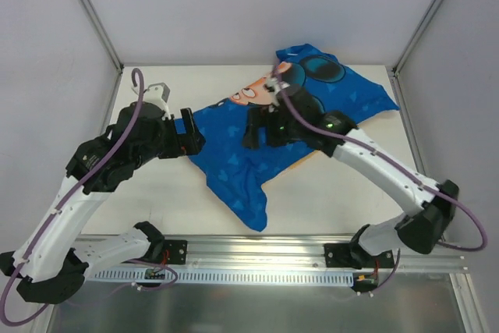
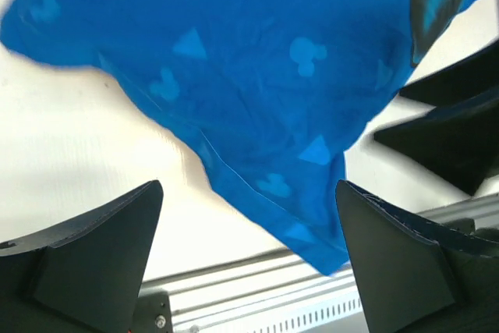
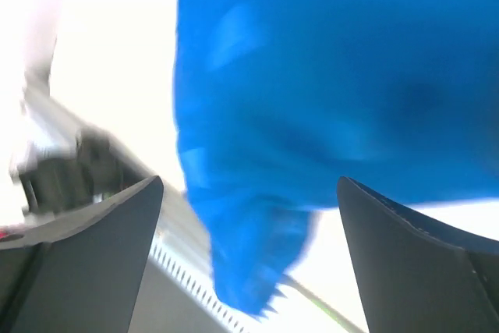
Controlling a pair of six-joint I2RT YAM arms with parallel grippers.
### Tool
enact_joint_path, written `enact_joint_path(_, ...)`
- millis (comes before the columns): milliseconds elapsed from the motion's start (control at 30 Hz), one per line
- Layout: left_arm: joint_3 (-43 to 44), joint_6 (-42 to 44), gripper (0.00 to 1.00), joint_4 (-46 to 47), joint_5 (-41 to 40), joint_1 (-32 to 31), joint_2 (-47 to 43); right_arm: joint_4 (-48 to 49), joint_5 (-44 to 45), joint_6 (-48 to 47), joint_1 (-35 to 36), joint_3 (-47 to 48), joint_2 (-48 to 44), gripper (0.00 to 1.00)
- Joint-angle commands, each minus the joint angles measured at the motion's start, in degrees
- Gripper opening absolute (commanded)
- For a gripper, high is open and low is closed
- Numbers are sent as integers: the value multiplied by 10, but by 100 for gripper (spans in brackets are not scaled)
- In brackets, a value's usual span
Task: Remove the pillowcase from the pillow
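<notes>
Though rumpled, one pillowcase (image 1: 234, 163), two end effectors (image 1: 190, 136) (image 1: 251, 127).

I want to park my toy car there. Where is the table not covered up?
Bare table shows front-right, between the near corner of the pillowcase and the right arm, and front-left, between that corner and the left arm. The middle is crowded: pillowcase, left gripper and right gripper.

Left end effector (image 1: 195, 136), right end effector (image 1: 252, 132): angled inward, both spread wide.
</notes>
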Motion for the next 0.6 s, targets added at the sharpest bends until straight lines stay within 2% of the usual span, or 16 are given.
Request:
enact_joint_path(0,-46,-31,94,-30,52,2,22,4,33,-27,-97,-37,-112,99)
enact_joint_path(33,-69,-41,93,-30,67,-18,41,1,32,-27,-144,-58,-144,99)
enact_joint_path(100,-85,-82,92,-31,42,-72,58,-11,32,-28,-191,-118,-169,99)
enact_joint_path(133,-93,-102,93,-30,13,-137,72,-25,31,-36,-235,-138,-182,99)
enact_joint_path(200,-98,-153,94,-26,5,-184,90,-37,26,-45,-276,-198,-219,100)
enact_joint_path(233,-102,-169,94,-22,-2,-225,114,-39,18,-52,-318,-218,-230,100)
enact_joint_path(333,-100,-204,96,-1,-18,-278,176,-38,-18,-61,-389,-274,-268,100)
enact_joint_path(400,-98,-213,95,12,-19,-300,228,-40,-36,-63,-408,-287,-281,100)
enact_joint_path(500,-128,-224,85,64,-36,-294,262,-47,-43,-65,-419,-294,-288,100)
enact_joint_path(533,-145,-225,74,76,-35,-286,264,-51,-44,-66,-420,-292,-290,99)
enact_joint_path(567,-153,-222,68,99,-34,-278,263,-53,-43,-69,-420,-292,-292,100)
